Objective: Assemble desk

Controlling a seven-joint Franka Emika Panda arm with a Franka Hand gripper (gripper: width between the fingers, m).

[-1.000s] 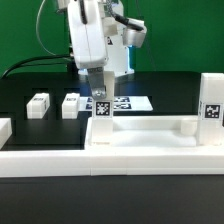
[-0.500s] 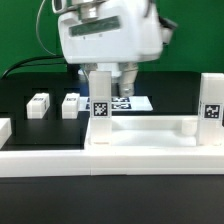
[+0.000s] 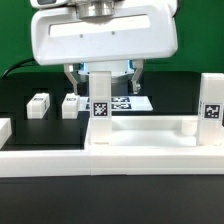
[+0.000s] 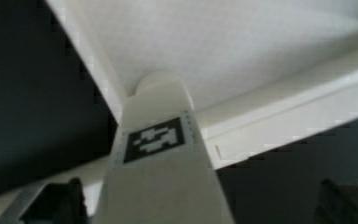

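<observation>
A square white leg (image 4: pixel 167 150) rises toward the camera with a black-and-white tag (image 4: pixel 156 138) on its facing side. Its far end meets the white desk top (image 4: pixel 247 50), edged by a raised rim (image 4: pixel 291 112). The pincer (image 4: pixel 202 205) is spread wide, with one dark finger (image 4: pixel 60 200) on each side of the leg, neither touching it. Black counter (image 4: pixel 25 110) lies beyond.

I read the upright leg (image 3: pixel 101 128) as smooth white plastic with a soft sheen. The black-and-white tag (image 3: pixel 101 109) on its face looks like matt print. The tray top (image 3: pixel 140 140) at the leg's foot looks like the same plastic. Above the leg, the arm's housing (image 3: pixel 100 40) is glossier white plastic. The fingers (image 3: pixel 72 78) flanking the leg look dark and matt. Behind the leg, the green backdrop (image 3: pixel 14 30) looks dull, like cloth.
</observation>
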